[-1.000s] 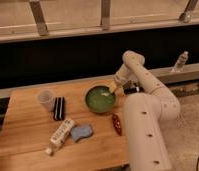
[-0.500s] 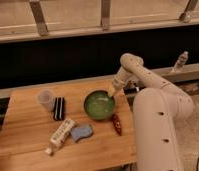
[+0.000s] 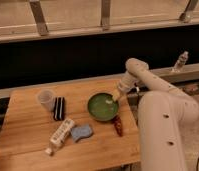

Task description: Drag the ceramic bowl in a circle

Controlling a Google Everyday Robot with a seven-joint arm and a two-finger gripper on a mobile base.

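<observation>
Clenched, with its two fingers drawn together, the gripper [image 3: 114,97] pointed down into the round, shallow, glossy green ceramic bowl [image 3: 99,109], its tip at the bowl's far-right inner edge. It seemed to rest against the inside of the rim, though whether it touched the glaze or pinched the wall could not be made out from this angle. The white jointed arm [image 3: 143,76] reached in from the right, bending over the far right corner of the pale wooden table [image 3: 23,137], with the robot's bulky white body [image 3: 165,132] filling the near right of the scene.

The bowl sat upright on the right half of the table, nearer its far edge than its near one. Near it on the right, just beside its rim, lay a small dark reddish-brown object [image 3: 118,125] (too blurred to name). To the left of the bowl stood a flat black rectangular item [image 3: 59,108], and just beside that, further left, a small translucent whitish plastic cup [image 3: 45,99], upright. Nearer the camera lay a white bottle, angled, with a blue sponge-like pad [image 3: 81,132] just to its right. Well apart, on the ledge at the far right, stood a small clear bottle [image 3: 180,61].
</observation>
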